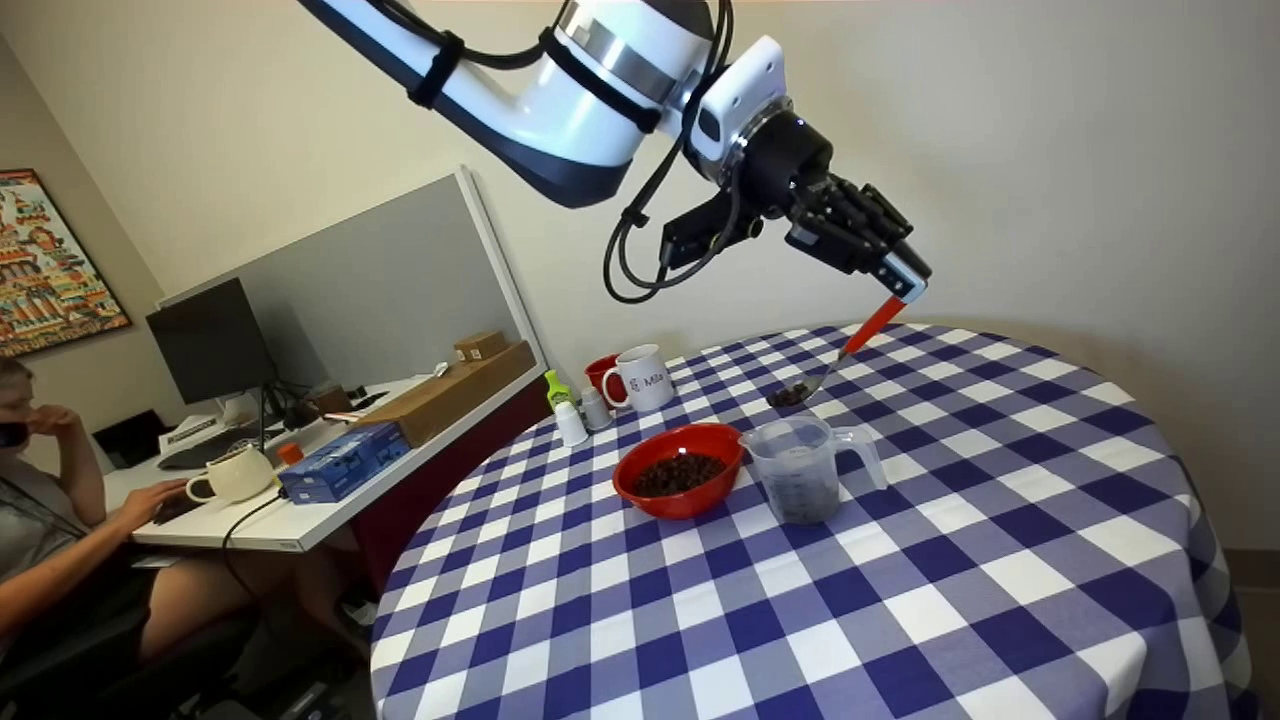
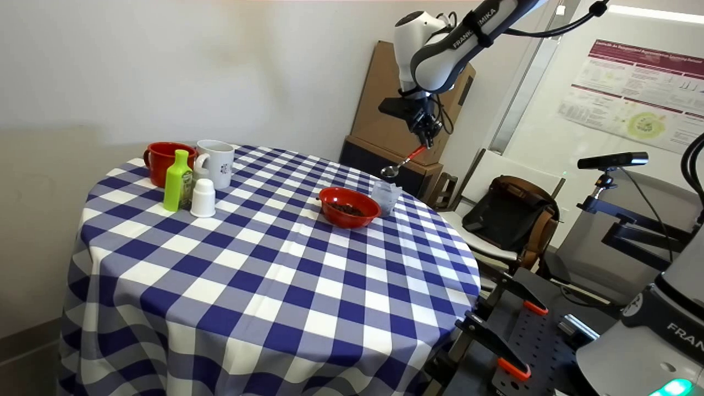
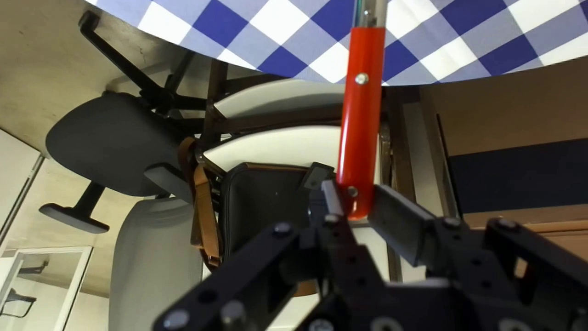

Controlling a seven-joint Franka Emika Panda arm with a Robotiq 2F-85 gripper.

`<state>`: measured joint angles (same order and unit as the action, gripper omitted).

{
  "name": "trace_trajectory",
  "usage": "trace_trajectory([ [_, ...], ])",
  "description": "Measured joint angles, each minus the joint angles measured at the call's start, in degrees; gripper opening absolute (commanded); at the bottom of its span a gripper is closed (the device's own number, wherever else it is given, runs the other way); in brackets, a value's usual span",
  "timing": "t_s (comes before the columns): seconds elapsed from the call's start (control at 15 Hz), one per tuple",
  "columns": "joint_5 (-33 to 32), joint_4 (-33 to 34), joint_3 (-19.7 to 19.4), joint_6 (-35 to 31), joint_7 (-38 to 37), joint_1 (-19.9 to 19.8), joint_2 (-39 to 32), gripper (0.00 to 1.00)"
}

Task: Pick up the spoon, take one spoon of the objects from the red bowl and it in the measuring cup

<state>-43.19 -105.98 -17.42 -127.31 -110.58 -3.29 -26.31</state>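
My gripper (image 1: 905,283) is shut on the end of the spoon's red handle (image 1: 873,327), also seen in the wrist view (image 3: 360,124). The spoon slants down, and its scoop bears a heap of small dark objects (image 1: 791,394). In both exterior views the scoop (image 2: 390,171) shows just above the clear measuring cup (image 1: 803,478), apart from it. The scoop is out of the wrist view. The cup, with its handle, stands upright beside the red bowl (image 1: 690,505); it also shows in an exterior view (image 2: 386,198). More dark objects (image 1: 680,474) lie in the bowl.
A white mug (image 2: 215,165), a red mug (image 2: 168,159), a green bottle (image 2: 177,184) and a white shaker (image 2: 203,199) stand together on the checkered table (image 2: 264,286). A grey shaker (image 1: 595,409) is beside them. Chairs (image 3: 275,147) stand beyond the table edge.
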Motion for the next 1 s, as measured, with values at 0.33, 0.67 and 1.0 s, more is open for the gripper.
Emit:
trace_trajectory([
  [0.33, -7.64, -5.39, 0.16, -2.24, -3.63, 0.09, 4.75, 0.07],
  [0.67, -18.13, -10.48, 1.58, -2.74, -10.43, 0.23, 8.14, 0.07],
  [1.0, -25.4, -13.25, 4.21, -2.66, -16.68, 0.22, 9.75, 0.07],
])
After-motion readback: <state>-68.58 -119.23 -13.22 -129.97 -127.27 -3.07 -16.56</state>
